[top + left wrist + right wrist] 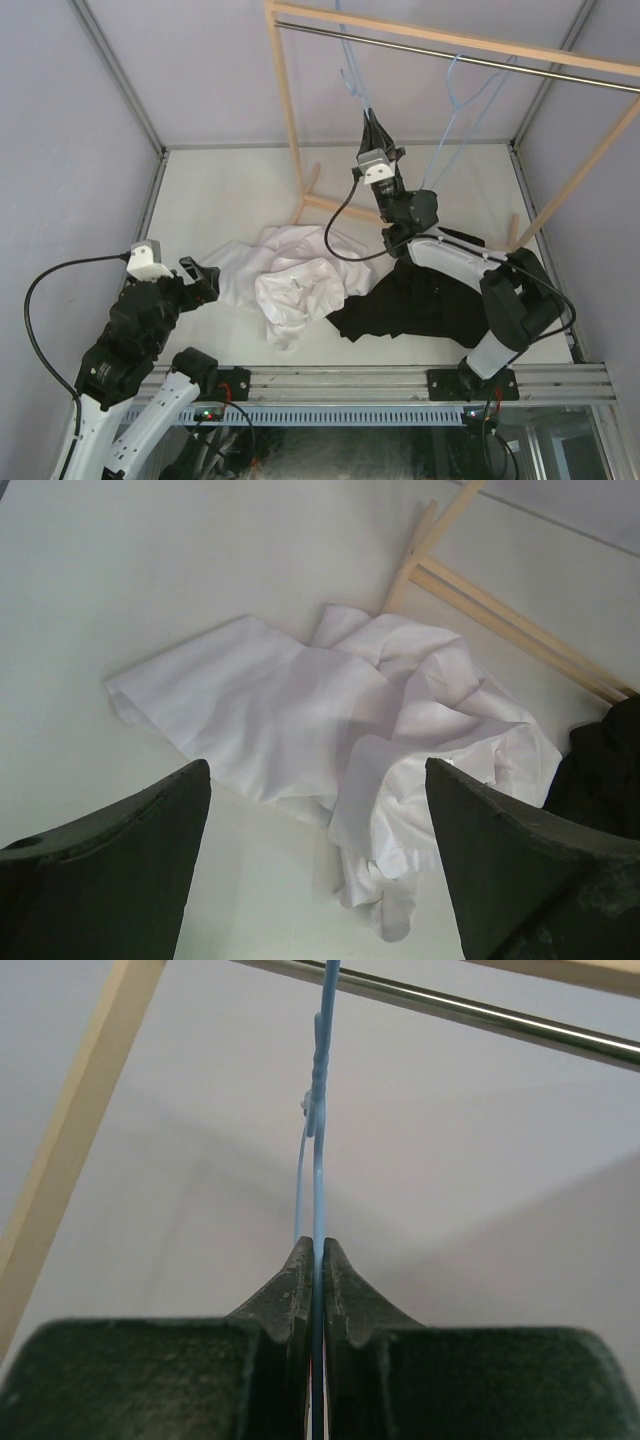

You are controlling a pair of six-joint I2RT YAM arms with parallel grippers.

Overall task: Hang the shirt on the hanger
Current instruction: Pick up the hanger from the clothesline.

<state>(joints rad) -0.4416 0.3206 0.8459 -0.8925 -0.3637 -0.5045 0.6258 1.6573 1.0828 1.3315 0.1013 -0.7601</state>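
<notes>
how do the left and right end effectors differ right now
The left end effector is open and empty; the right end effector is shut on the blue hanger. The left sits low by the white shirt; the right is raised toward the rail. Both are dark, two-fingered.

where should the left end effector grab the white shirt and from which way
Probably the raised fold in the crumpled half of the shirt, coming down from above with the open left end effector. The flat panel lies flush on the table, offering little to pinch.
</notes>
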